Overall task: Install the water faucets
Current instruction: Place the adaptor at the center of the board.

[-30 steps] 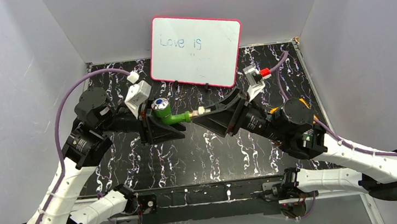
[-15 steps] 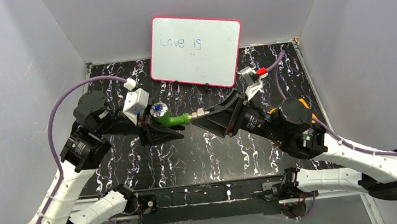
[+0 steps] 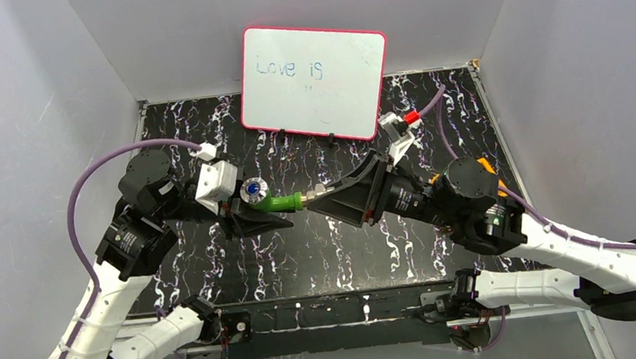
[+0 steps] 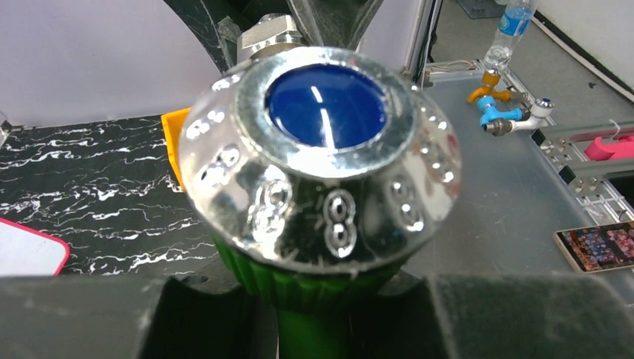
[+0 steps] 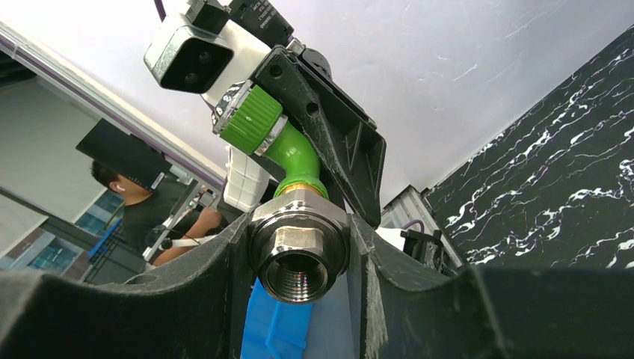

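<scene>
Our left gripper (image 3: 251, 210) is closed tight on the small green plastic tap (image 3: 280, 202), just under its round blue-and-silver knob (image 4: 321, 149), so the knob faces this hand's wrist camera and the body cannot turn. Our right gripper (image 3: 323, 196) comes from the opposite side and clamps the silver threaded metal fitting (image 5: 299, 254) between its two black fingers (image 5: 187, 299). The open threaded hole looks back toward that wrist. Tap and fitting lie in one line between the two hands, in the air above the black marbled table (image 3: 321, 249). We judge this hold is for screwing: one hand fixes the tap, the other can rotate the fitting. How deep the thread sits, we cannot tell.
</scene>
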`<state>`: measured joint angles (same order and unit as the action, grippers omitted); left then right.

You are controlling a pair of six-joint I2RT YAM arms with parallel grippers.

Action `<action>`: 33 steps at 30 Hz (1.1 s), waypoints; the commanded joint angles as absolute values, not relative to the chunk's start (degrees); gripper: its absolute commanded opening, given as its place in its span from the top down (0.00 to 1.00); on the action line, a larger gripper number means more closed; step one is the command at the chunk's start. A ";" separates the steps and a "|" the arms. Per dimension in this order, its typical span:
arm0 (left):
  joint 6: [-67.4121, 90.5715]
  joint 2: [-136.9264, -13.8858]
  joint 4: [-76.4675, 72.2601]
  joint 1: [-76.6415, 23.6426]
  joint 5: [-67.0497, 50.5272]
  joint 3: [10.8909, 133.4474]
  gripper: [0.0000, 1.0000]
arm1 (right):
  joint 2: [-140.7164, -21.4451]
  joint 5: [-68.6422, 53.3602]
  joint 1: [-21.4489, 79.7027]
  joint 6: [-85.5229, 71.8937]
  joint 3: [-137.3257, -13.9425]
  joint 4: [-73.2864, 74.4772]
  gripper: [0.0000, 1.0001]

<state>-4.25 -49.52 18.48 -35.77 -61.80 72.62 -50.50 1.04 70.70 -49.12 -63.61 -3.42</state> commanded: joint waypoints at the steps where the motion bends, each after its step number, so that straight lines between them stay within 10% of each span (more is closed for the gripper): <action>1: -9.06 -46.94 13.65 -36.56 -66.45 73.99 1.00 | -49.60 2.57 70.66 -49.04 -64.24 2.17 1.00; 18: -8.34 -44.23 16.71 -36.56 -60.90 72.04 1.00 | -41.36 15.14 70.66 -40.39 -61.56 7.66 1.00; 33: 4.46 -44.88 18.10 -36.56 -51.24 71.24 1.00 | -60.73 22.60 70.66 -28.62 -70.37 34.84 0.99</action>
